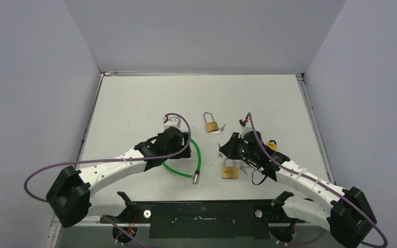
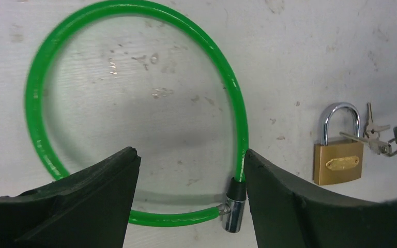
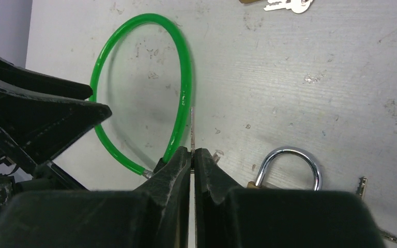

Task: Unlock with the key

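Currently I am seeing the left gripper [image 2: 189, 151] hanging open over the table [image 1: 134, 103], jaws spread wide and gripping nothing. Its fingers [image 2: 82, 206] are straddling the near arc of the green cable lock [image 2: 33, 103], which is lying flat as a closed loop. The lock's metal barrel [image 2: 233, 209] is sitting just beside the inner face of the finger at the right of the left wrist view. I cannot tell whether they are touching.

Moving right, a far padlock [image 1: 211, 125] is lying flat with its shackle pointing at the back wall, a bunch of spare keys [image 1: 218, 129] just beside it. A near padlock [image 1: 230, 172] is lying closer to the arm bases, shackle also pointing away.

Further right, the right gripper [image 3: 192, 154] is clamping shut on the key [image 3: 192, 129]. The blade is showing edge-on as a thin sliver, sticking out crosswise from the fingertips. Its long axis is running across the fingers. Its tip is pointing toward the back wall. I cannot tell its height above the table.
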